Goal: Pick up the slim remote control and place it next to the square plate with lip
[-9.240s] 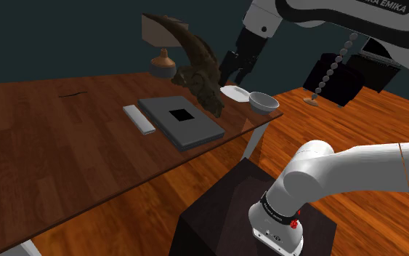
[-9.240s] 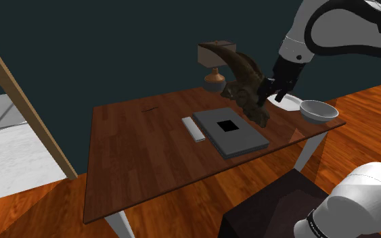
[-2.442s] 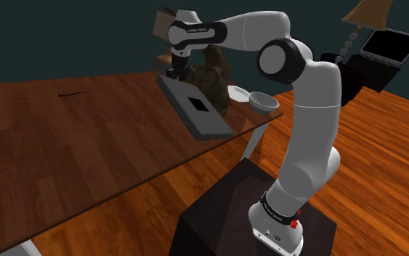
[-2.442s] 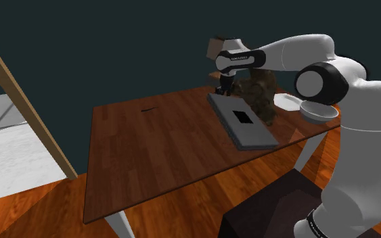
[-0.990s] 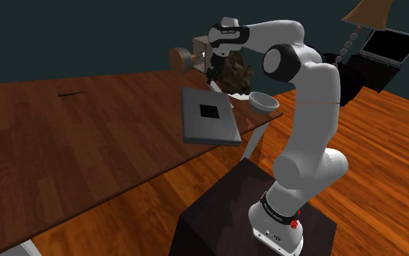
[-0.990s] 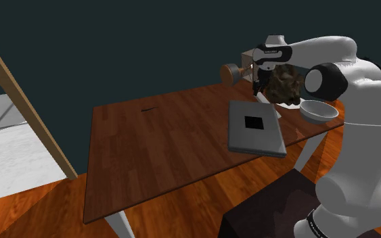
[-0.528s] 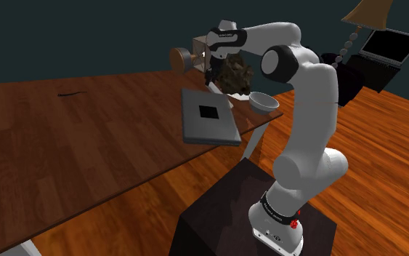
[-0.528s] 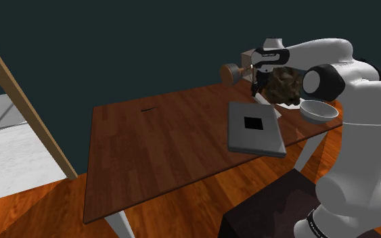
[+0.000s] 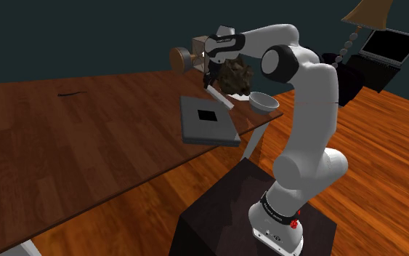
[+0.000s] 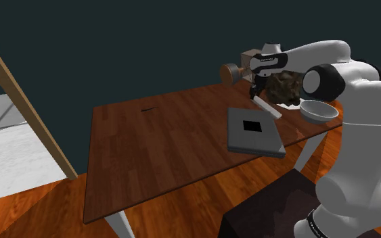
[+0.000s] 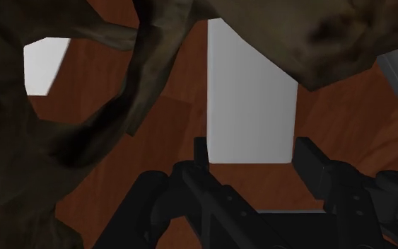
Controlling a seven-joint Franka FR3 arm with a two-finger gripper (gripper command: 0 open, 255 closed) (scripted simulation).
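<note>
The black gripper [image 11: 250, 161] clamps the slim white remote control [image 11: 250, 99], long axis straight ahead; the white square plate [image 11: 45, 65] lies diagonally beyond.

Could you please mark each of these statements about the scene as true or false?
1. The end effector clasps a pale slim remote control. True.
2. A grey slab with a black square lies on the wooden table. True.
3. The white bowl stands on the slab. False: it stands on the table near the corner, apart from the slab.
4. The end effector hangs over the bowl. False: it is beside the brown lump.
</note>
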